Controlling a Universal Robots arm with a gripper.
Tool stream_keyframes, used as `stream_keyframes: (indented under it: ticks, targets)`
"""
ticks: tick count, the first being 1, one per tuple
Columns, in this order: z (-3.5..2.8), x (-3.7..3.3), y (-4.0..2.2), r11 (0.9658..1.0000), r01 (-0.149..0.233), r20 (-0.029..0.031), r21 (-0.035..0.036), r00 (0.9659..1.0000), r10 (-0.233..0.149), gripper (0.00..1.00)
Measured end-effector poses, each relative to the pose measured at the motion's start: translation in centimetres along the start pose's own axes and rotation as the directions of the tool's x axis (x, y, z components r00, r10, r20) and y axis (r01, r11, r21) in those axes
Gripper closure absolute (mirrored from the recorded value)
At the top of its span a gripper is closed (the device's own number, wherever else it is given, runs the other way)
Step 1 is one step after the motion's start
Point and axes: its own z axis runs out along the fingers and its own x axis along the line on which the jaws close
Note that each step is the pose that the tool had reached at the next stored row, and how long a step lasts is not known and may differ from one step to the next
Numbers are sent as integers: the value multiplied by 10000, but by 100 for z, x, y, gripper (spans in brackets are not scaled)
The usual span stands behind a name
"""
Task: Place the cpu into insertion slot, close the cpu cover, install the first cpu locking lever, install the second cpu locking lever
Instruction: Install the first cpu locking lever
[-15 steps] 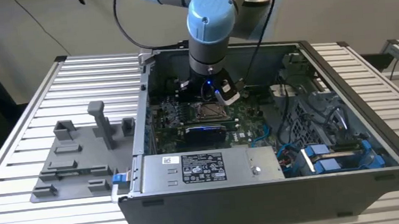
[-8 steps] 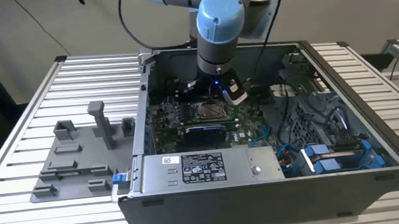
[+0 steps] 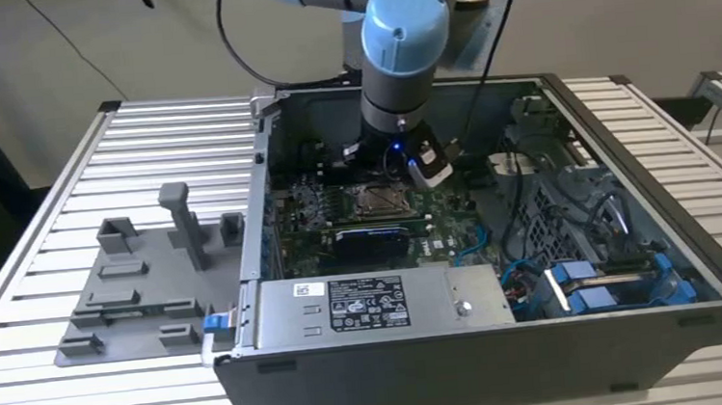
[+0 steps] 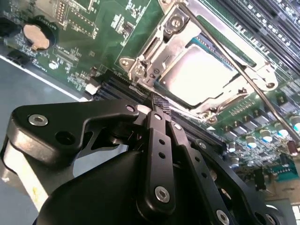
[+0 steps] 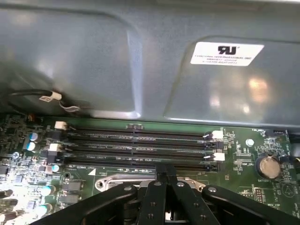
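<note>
My gripper (image 4: pixel 159 101) is clenched: in both wrist views the two black fingers press flat against each other with nothing between them, and their ribbed tips (image 5: pixel 166 171) sit just above the near edge of the insertion slot (image 4: pixel 140 70). I cannot tell whether the tips touch the metal there.

Just past the fingertips in the second wrist view, the cpu (image 4: pixel 206 75) lies flat in the slot, its pale metal top showing through the cut-out of the cpu cover (image 4: pixel 161 44). The cover lies down over the chip's edges. A thin locking lever (image 4: pixel 234 68) runs as a straight rod along one side of the socket; I cannot tell whether it is hooked down.

Around the socket is the green motherboard (image 4: pixel 108 23), with a coin battery (image 4: pixel 36 36) off to one side. The first wrist view shows a row of dark memory slots (image 5: pixel 136 145) between the socket and the grey case wall (image 5: pixel 93 61).

In the exterior view the arm (image 3: pixel 405 25) reaches straight down into the open computer case (image 3: pixel 476 348), which stands on a slatted table (image 3: pixel 30 258).
</note>
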Motion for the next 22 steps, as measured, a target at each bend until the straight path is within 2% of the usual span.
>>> stream_keyframes:
  ticks: [4,7,14,16,22]
  targets:
    - [-18,146,28,10000,-1,0,0,10000,1,89]
    - [-8,248,72,10000,-1,0,-3,10000,1,89]
    - [-24,531,89,10000,-2,0,0,10000,2,89]
    - [-28,551,82,10000,0,0,0,10000,0,89]
    - [-41,548,41,10000,-1,-1,0,10000,1,89]
